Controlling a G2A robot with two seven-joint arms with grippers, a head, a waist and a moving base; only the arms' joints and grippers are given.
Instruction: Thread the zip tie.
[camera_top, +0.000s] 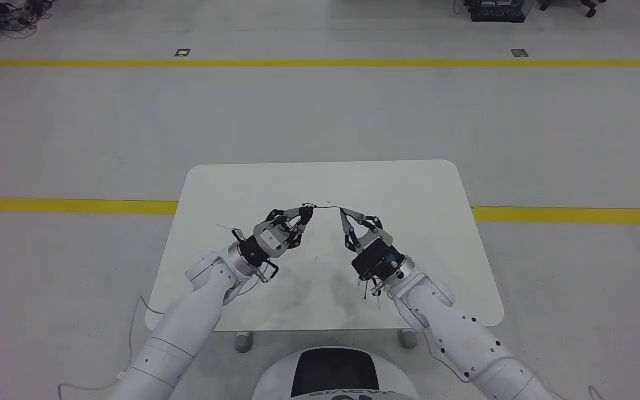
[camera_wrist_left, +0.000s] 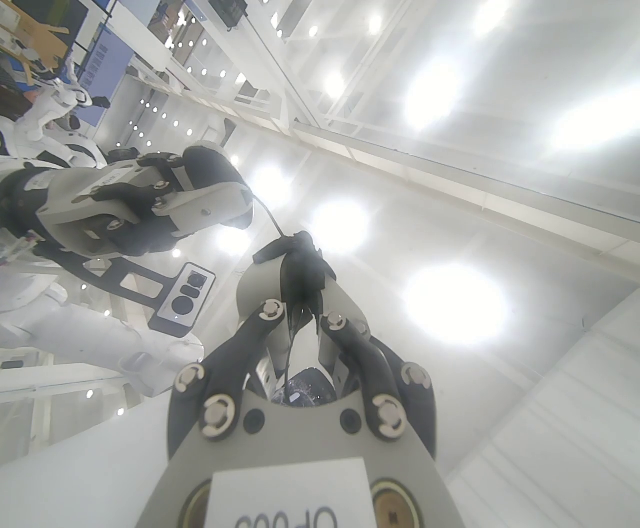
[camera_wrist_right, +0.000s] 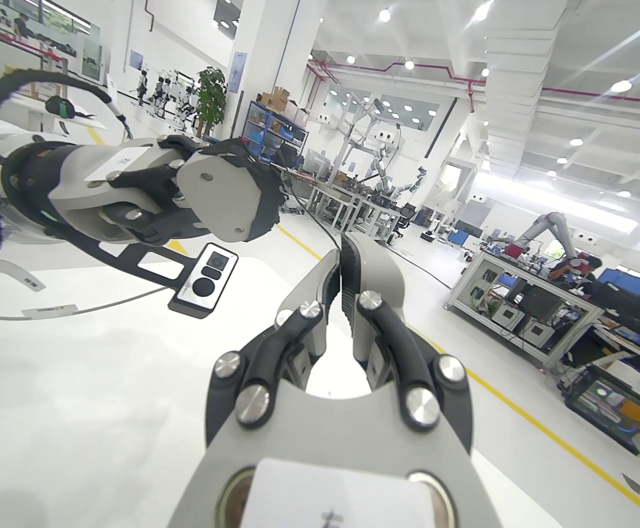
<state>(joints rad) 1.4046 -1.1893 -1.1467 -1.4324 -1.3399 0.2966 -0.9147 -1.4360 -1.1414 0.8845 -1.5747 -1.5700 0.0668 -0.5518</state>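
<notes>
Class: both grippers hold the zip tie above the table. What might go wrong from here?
The thin zip tie spans the gap between the left gripper and right gripper; pulling apart may slip it from the fingers. Held above the table, a dropped tie would likely be hard to regrasp.

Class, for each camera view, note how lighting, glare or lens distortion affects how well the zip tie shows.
Top view: even light, no glare on the table; the zip tie reads as a thin dark line. Left wrist view: ceiling lamps flare white behind the zip tie, partly washing it out. Right wrist view: wide-angle lens swells the near fingers.
</notes>
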